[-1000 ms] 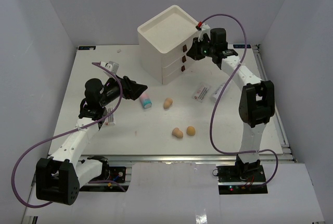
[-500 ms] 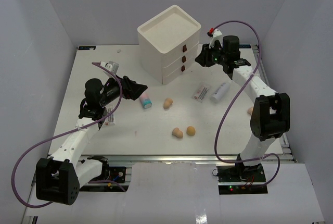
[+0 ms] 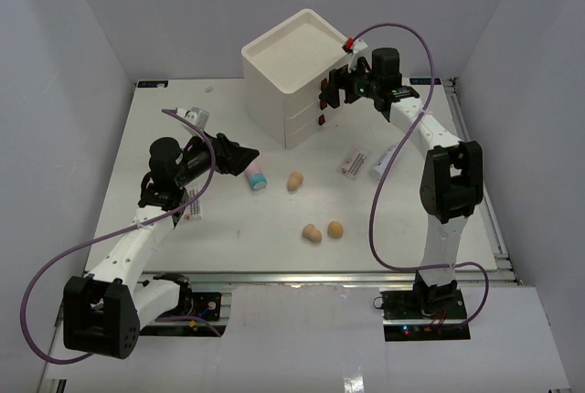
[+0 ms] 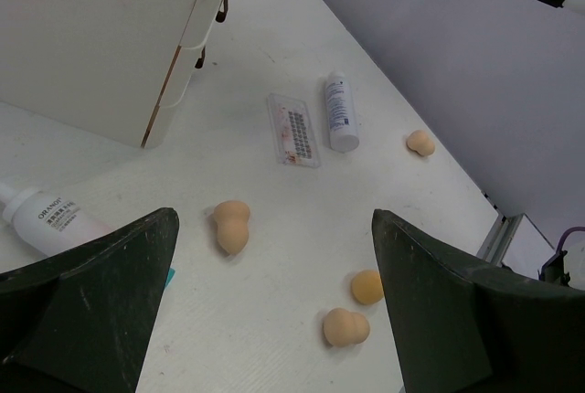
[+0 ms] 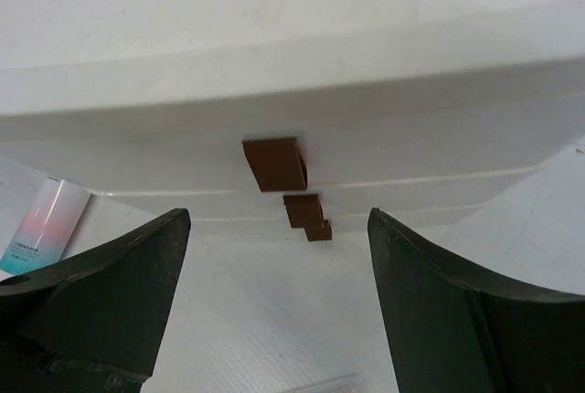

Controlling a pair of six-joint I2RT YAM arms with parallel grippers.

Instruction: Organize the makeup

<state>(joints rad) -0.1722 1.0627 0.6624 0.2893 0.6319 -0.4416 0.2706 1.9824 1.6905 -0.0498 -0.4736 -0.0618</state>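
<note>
White tabletop, pale walls on three sides, and both arms reaching in from the near edge. At the back stands a white drawer box (image 3: pixel 297 73) with three dark red handles (image 5: pixel 274 163) down its front. The right gripper (image 3: pixel 335 91) hangs just in front of the top handle, its fingers (image 5: pixel 101 292) spread wide with nothing between them. The left gripper (image 3: pixel 245 159) hovers left of centre, jaws equally wide and empty, and the pink tube (image 3: pixel 257 175) with its teal cap lies just beside it.

One tan sponge (image 3: pixel 294 181) lies right of the tube, and a pair of sponges (image 3: pixel 313 233) sits close together nearer the front. A fourth sponge (image 4: pixel 420 143) near the right edge shows only from the left wrist. The white bottle (image 4: pixel 340 111) and a flat printed packet (image 4: pixel 292 128) lie side by side in front of the box. What may be a second packet (image 3: pixel 190 206) pokes out under the left arm.
</note>
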